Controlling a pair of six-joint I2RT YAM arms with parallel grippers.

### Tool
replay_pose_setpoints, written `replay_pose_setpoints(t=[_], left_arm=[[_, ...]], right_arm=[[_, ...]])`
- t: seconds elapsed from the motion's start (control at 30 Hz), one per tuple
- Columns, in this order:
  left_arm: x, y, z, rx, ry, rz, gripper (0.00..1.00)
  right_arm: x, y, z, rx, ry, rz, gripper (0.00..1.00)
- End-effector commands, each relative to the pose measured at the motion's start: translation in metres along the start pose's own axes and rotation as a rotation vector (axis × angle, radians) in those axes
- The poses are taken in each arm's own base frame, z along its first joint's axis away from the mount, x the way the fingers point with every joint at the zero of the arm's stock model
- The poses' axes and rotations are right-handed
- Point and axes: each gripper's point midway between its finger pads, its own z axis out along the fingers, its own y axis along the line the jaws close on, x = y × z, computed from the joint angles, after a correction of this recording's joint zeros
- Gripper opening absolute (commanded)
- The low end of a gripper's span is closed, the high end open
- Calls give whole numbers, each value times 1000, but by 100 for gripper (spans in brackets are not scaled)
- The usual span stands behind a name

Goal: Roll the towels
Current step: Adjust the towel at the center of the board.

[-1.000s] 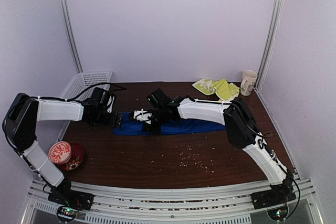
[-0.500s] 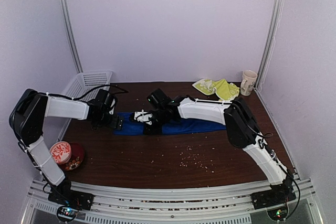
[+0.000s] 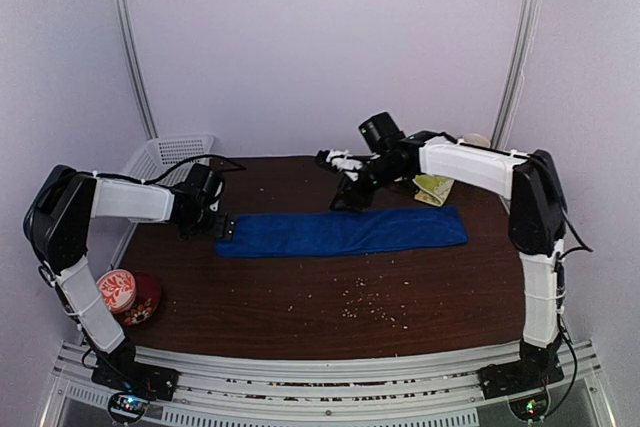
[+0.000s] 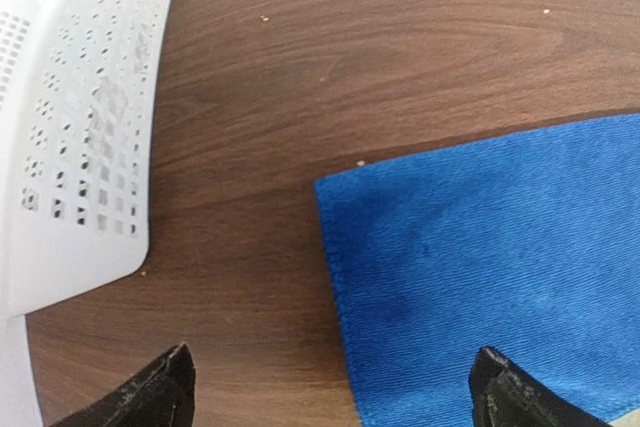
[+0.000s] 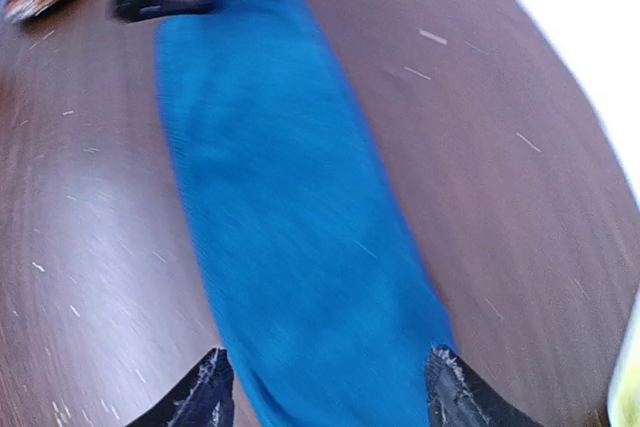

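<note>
The blue towel [image 3: 340, 232] lies flat as a long strip across the table's middle. My left gripper [image 3: 224, 229] sits open at its left end; in the left wrist view the towel's corner [image 4: 480, 277] lies between the spread fingertips of that gripper [image 4: 330, 402]. My right gripper [image 3: 348, 197] hangs open above the strip's back edge, holding nothing. The right wrist view, looking down on the blurred towel [image 5: 290, 247], confirms the right gripper [image 5: 325, 402] is open. The yellow-green towel [image 3: 433, 187] lies crumpled at the back right, partly hidden by the right arm.
A white perforated basket [image 3: 170, 155] stands at the back left, close to the left gripper. A red bowl with a patterned cup [image 3: 125, 292] sits at the front left. Crumbs [image 3: 365, 302] dot the wood in front of the towel. A pale mug [image 3: 478, 139] peeks out behind the right arm.
The right gripper opened, let go of the blue towel, and rose toward the back right. The towel now lies spread full length. The left gripper stayed open and shifted only slightly.
</note>
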Motion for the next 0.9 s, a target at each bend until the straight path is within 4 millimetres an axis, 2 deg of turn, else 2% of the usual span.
replay_pose_setpoints(t=[0.0, 0.03, 0.17, 0.27, 0.33, 0.47, 0.6, 0.73, 0.87], left_arm=[[3, 3, -2, -59, 10, 59, 98], [5, 1, -2, -69, 17, 76, 98], [11, -5, -1, -123, 37, 139, 98], [17, -11, 1, -138, 55, 178, 98], [22, -13, 3, -146, 67, 197, 98], [30, -13, 8, -165, 92, 228, 98], [40, -13, 13, -193, 122, 268, 98], [48, -10, 17, -212, 145, 293, 98], [56, -9, 20, -218, 171, 312, 98]], right_arm=[[55, -59, -53, 162, 10, 232, 66], [77, -72, -63, 210, 36, 282, 66], [143, -115, -108, 392, 116, 424, 66], [186, -129, -136, 531, 216, 447, 67], [208, -132, -147, 601, 267, 448, 67], [238, -142, -153, 702, 323, 479, 67], [261, -148, -147, 733, 380, 503, 67], [284, -146, -138, 729, 459, 501, 67], [297, -140, -140, 738, 522, 479, 67]])
